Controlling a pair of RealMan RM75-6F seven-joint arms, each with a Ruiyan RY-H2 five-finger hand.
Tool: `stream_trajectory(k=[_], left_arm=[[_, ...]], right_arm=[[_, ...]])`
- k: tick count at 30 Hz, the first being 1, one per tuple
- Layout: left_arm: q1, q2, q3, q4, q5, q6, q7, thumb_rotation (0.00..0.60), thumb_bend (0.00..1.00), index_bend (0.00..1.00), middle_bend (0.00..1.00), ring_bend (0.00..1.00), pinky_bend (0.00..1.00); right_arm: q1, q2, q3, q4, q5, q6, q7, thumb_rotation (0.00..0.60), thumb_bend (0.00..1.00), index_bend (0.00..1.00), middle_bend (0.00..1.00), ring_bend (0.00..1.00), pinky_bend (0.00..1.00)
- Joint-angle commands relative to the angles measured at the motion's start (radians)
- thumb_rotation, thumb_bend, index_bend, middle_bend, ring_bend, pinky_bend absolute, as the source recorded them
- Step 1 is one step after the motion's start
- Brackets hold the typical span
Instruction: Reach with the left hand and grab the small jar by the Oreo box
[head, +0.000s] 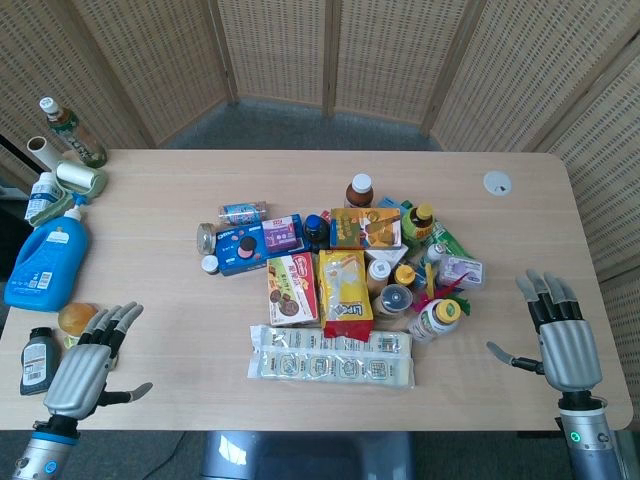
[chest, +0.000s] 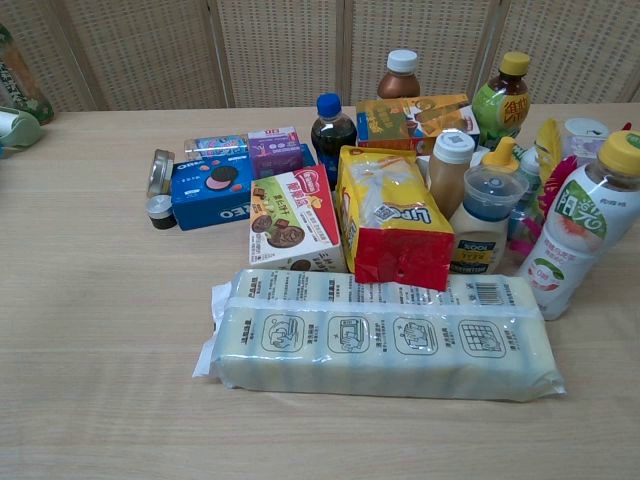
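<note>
Left hand spread, empty; small jar: dark body, pale lid, touching Oreo box.

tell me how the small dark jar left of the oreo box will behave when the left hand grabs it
The small jar looks short and squat, so probably stable upright, though likely light enough to skid. It seems to touch the Oreo box, which may crowd the fingers. Its smooth lid could be slippery.

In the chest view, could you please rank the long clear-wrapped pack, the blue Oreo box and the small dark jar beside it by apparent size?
1. Long clear-wrapped pack, though it lies nearest the camera.
2. Blue Oreo box.
3. Small dark jar, clearly smallest.
</note>
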Motion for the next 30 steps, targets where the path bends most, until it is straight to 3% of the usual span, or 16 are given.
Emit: stream_trajectory(k=[1, 30], left_arm=[[-0.002, -0.002, -0.002, 0.001, -0.003, -0.006, -0.002, 0.6, 0.0, 0.0, 0.0, 0.0, 0.0], [-0.098, -0.003, -0.064, 0.014, -0.12, -0.143, 0.008, 0.6, 0.0, 0.0, 0.0, 0.0, 0.0]], right_arm=[[0.004, -0.001, 0.004, -0.003, 0.003, -0.005, -0.001, 0.338, 0.15, 0.0, 0.0, 0.0, 0.0], [-0.005, -0.003, 0.013, -0.02, 0.027, -0.026, -0.02, 0.339, 0.15, 0.0, 0.0, 0.0, 0.0]])
